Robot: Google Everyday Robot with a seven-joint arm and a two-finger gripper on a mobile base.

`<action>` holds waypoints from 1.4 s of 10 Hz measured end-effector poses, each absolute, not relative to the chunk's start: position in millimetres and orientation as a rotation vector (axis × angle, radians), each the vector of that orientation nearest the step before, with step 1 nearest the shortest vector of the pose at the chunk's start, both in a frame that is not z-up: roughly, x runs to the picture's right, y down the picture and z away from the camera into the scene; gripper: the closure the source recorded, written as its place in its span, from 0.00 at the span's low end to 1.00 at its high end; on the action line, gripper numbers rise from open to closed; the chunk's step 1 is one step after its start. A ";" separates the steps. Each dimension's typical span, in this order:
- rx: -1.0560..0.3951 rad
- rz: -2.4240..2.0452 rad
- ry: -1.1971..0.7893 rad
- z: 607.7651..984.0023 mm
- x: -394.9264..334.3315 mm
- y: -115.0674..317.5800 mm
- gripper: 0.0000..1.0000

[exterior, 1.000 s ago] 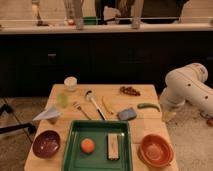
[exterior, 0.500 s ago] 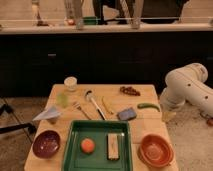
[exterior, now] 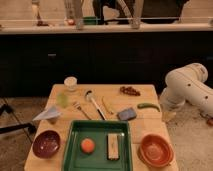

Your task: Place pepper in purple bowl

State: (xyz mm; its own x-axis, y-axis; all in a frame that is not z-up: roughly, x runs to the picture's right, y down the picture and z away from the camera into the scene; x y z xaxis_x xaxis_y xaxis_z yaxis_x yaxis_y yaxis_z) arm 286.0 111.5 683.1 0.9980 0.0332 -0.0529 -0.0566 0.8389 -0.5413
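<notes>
The round dark purple bowl (exterior: 46, 144) sat at the near left corner of the wooden table (exterior: 150, 124), far from the gripper, on the other side. It looked empty. No pepper was in it, so the job was not done.

Next came the big green tray (exterior: 75, 150), between the bowl and the gripper. A small orange ball (exterior: 88, 145) and a flat pale block (exterior: 114, 146) lay in it.

Further right, the small thin green pepper (exterior: 148, 106) lay flat on the table near the right edge. It was just beside the gripper, a little to its left. Nothing touched it. The round orange bowl (exterior: 156, 149) sat in front of the gripper at the near right corner. That was the wrong bowl for this job.

Last, at the far right, the robot's gripper (exterior: 169, 114) hung down from the fat white arm (exterior: 186, 87), right by the table's edge. I could not tell if it was open or closed. It did not seem to hold anything, since the pepper lay on the table.

So I think the job had hardly begun. The pepper had yet to be picked up, carried all the way left past the tray, and dropped in the purple bowl.
</notes>
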 end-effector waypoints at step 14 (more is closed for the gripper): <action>-0.521 0.078 -0.050 694.3 290.9 103.5 0.39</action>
State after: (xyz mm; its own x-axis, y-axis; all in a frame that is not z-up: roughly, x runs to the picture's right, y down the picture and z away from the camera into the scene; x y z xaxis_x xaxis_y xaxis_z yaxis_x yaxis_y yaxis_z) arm 290.9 103.5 694.3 0.9958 0.0869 0.0274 -0.0617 0.8644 -0.4991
